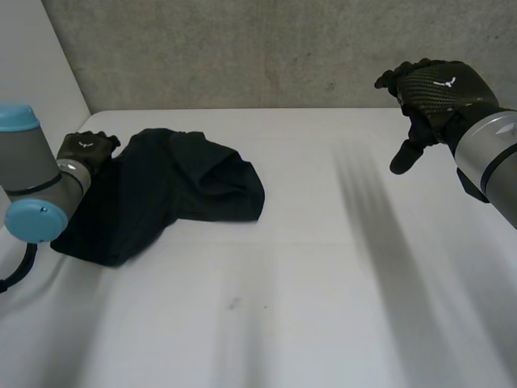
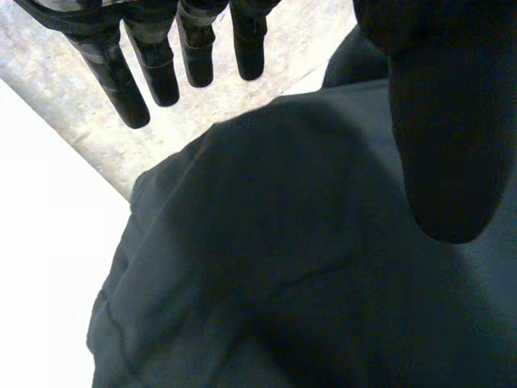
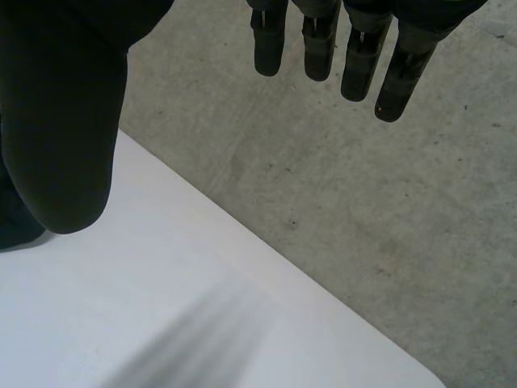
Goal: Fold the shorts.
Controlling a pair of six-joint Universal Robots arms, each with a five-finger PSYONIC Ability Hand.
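Shorts point(image 1: 161, 194): dark, one rumpled heap, not folded flat. They lie on the white counter point(image 1: 323, 283), with a rounded bulge toward the wall-side edge and a lower lobe trailing toward the robot. Cloth creased and bunched through the middle.

Left robot hand point(image 1: 85, 151): at the shorts' outer edge, on the side away from the other arm. In the left wrist view its fingers point(image 2: 129, 81) run straight and spread, reaching past the far hem of the shorts toward the grey wall point(image 1: 266, 48). The thumb stands well apart from them, above the cloth. Wide, nothing pinched or wrapped. Cannot tell whether the palm rests on the fabric or hangs just over it. Left arm point(image 1: 32, 178), grey joint with light-blue caps, sits just beside the shorts' lower lobe.

Right robot hand point(image 1: 432, 93): raised, well apart from the shorts, across a bare stretch of counter from them. In the right wrist view its fingers point(image 3: 315, 48) are straight and side by side, the thumb held away. Wide, holding nothing. Beneath it lie counter edge and wall, no cloth at the fingertips.
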